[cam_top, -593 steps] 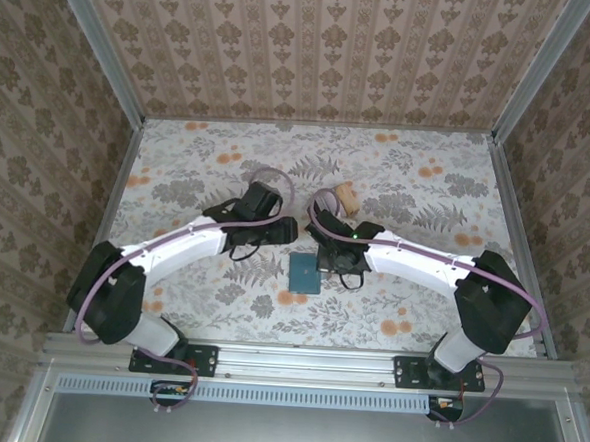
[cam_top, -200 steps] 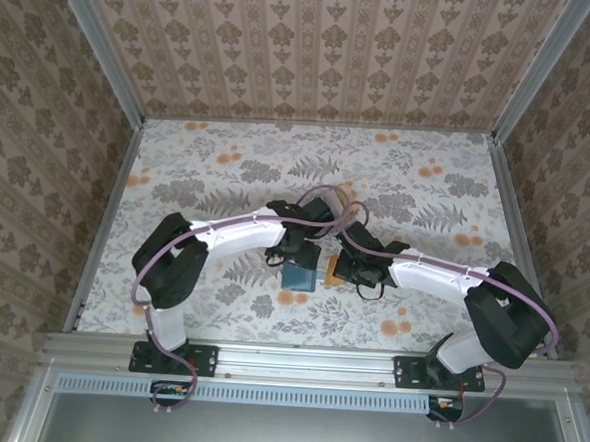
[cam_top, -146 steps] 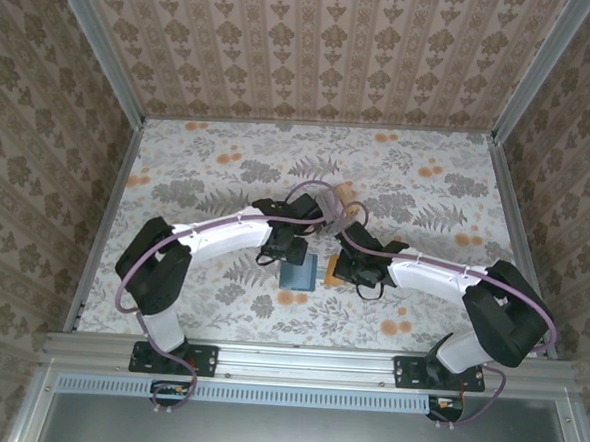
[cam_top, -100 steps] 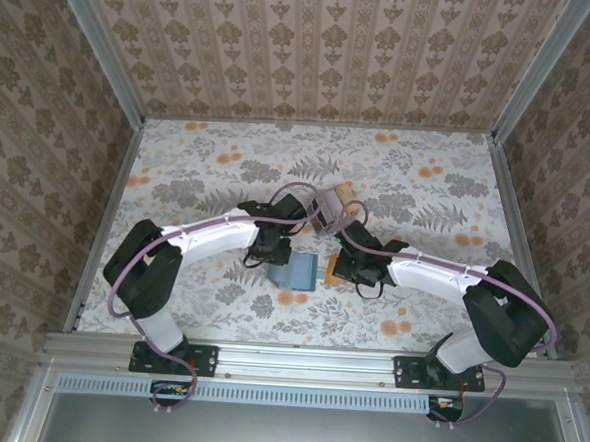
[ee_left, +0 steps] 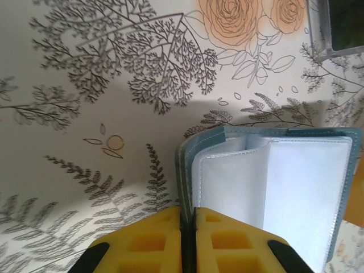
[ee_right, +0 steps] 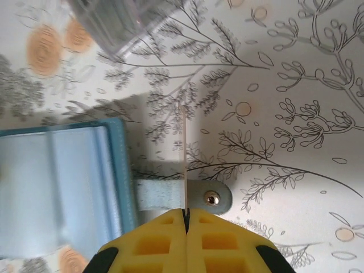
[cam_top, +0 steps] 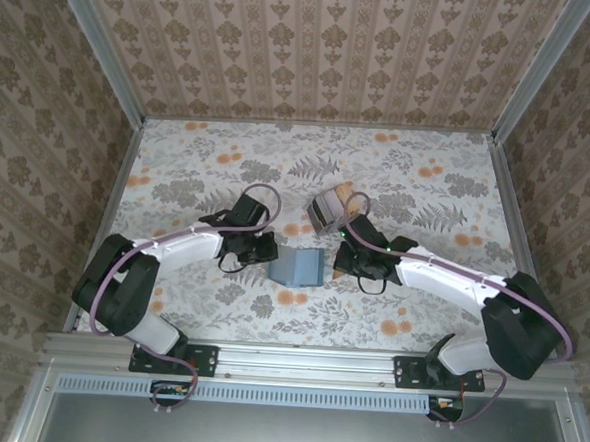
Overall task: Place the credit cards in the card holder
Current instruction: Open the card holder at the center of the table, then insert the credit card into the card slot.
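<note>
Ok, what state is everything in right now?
left hand: shut on wallet cover
right hand: shut on card
wallet: open, clear sleeves showing
card: edge-on, outside the wallet
snap strap: unfastened, lying flat

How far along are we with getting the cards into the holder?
Done: the card holder lies open, its clear sleeves showing no card. In hand: the left gripper pinches its cover edge, and the right gripper holds one card edge-on over the snap tab. Left: slotting that card, then any in the box.
</note>
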